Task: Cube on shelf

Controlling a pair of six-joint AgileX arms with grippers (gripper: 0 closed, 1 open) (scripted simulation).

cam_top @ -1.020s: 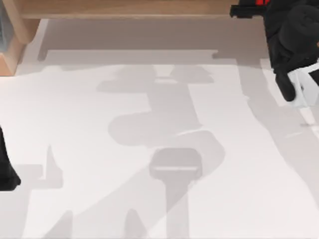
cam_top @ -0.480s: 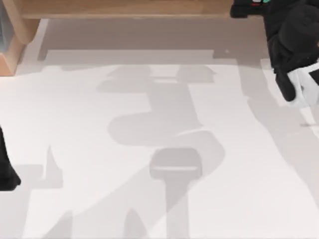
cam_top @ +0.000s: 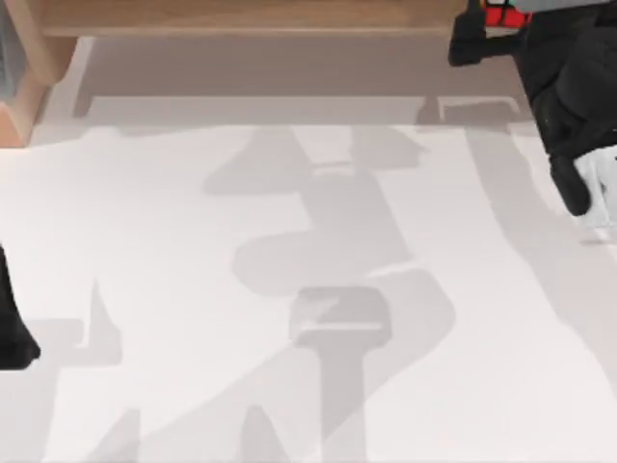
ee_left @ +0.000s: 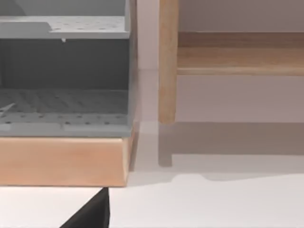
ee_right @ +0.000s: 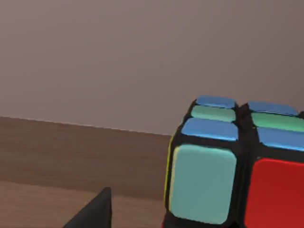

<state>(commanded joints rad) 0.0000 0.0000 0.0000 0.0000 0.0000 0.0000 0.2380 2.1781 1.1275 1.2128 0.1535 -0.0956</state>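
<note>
The cube [ee_right: 223, 175] has a black grid with red, pale green and blue stickers and a sliver of yellow. It looms close in the right wrist view, over the brown shelf [ee_right: 61, 156]. From above, its red stickers [cam_top: 501, 14] peek out at the far right end of the wooden shelf [cam_top: 241, 17]. My right gripper [cam_top: 477, 34] hangs just beside it and is open. One black fingertip [ee_right: 95, 213] stands apart from the cube's side, with wood showing between them. My left gripper [cam_top: 10, 333] is parked, open, at the table's left edge.
A grey perforated rack on a wooden base [ee_left: 61, 95] stands at the far left beside the shelf's upright post [ee_left: 167, 61]. The same base shows at the top view's left corner [cam_top: 19, 106]. The white table [cam_top: 308, 289] carries only arm shadows.
My right arm has drawn back from the shelf toward the near side and slightly right. The cube's red stickers now show more fully. The left arm has not moved.
</note>
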